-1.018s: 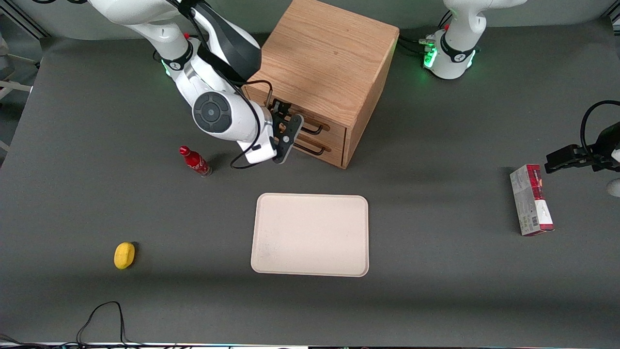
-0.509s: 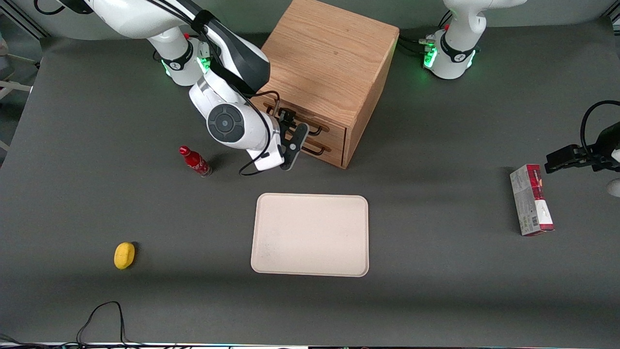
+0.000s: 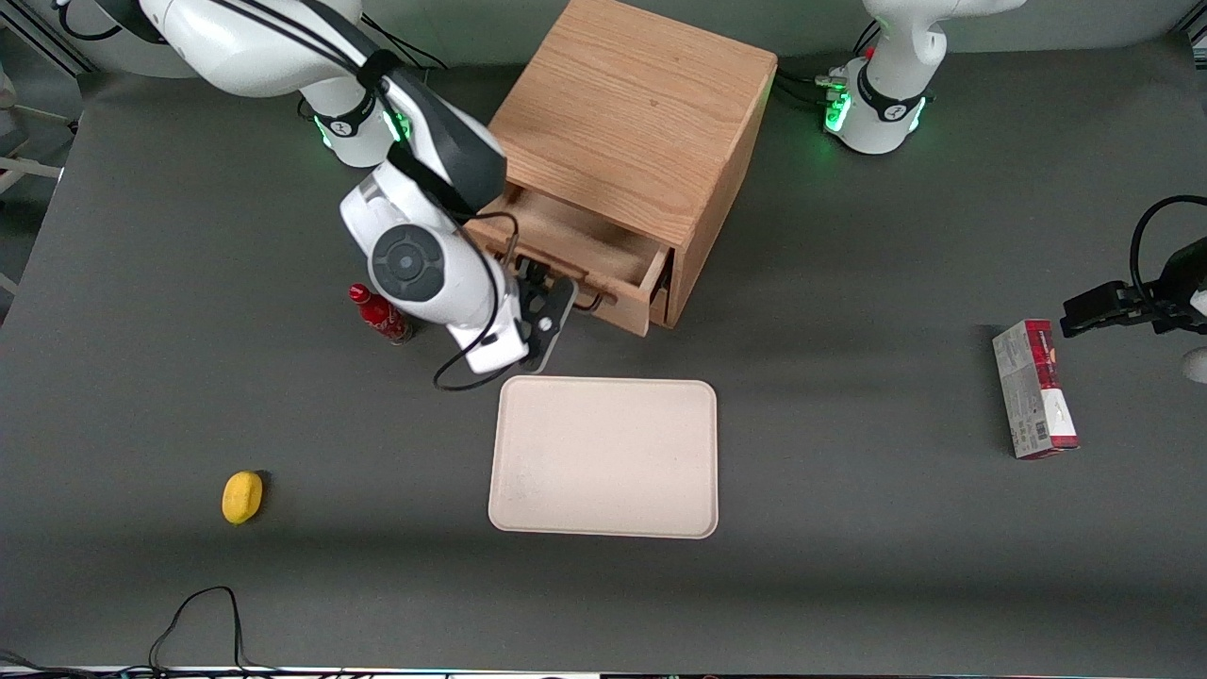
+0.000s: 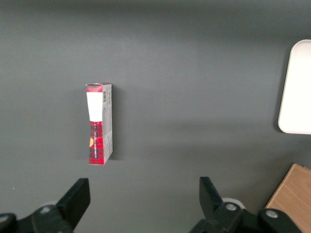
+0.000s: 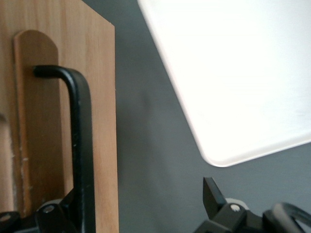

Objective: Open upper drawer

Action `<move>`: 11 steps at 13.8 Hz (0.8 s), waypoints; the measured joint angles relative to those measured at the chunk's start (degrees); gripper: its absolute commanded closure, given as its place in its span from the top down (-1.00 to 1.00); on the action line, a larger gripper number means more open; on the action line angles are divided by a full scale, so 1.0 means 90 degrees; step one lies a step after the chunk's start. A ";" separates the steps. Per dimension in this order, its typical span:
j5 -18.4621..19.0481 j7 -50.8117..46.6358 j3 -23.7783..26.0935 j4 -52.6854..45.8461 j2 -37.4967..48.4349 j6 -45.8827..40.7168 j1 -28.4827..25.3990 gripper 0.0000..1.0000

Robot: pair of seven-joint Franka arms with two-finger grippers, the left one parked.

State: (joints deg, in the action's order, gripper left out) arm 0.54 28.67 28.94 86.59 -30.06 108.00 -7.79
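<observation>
The wooden cube cabinet [image 3: 636, 113] stands at the back of the table. Its upper drawer [image 3: 566, 236] is pulled partly out, and its shallow wooden inside shows. The lower drawer is hidden beneath it. My right gripper [image 3: 544, 318] is at the drawer's front, at the working arm's end of the black wire handle [image 3: 592, 302]. In the right wrist view the handle [image 5: 81, 145] runs along the oak drawer front [image 5: 104, 121] and lies against one finger, while the other fingertip [image 5: 210, 190] stands far off. The gripper [image 5: 141, 196] is open.
A cream tray [image 3: 603, 457] lies nearer the front camera than the drawer, close to the gripper; it also shows in the right wrist view [image 5: 233, 73]. A red bottle [image 3: 380, 314] stands beside the arm. A yellow lemon [image 3: 242, 497] and a red-and-white box [image 3: 1034, 389] lie farther off.
The gripper has moved toward the front camera and the tray. The upper drawer, shut before, has slid out with it.
</observation>
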 measured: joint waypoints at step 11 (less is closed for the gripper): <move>0.0213 0.0696 -0.1003 -0.1154 -0.0346 -0.0026 0.0027 1.00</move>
State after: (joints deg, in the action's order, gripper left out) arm 2.45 34.93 19.91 76.21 -33.17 107.77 -7.54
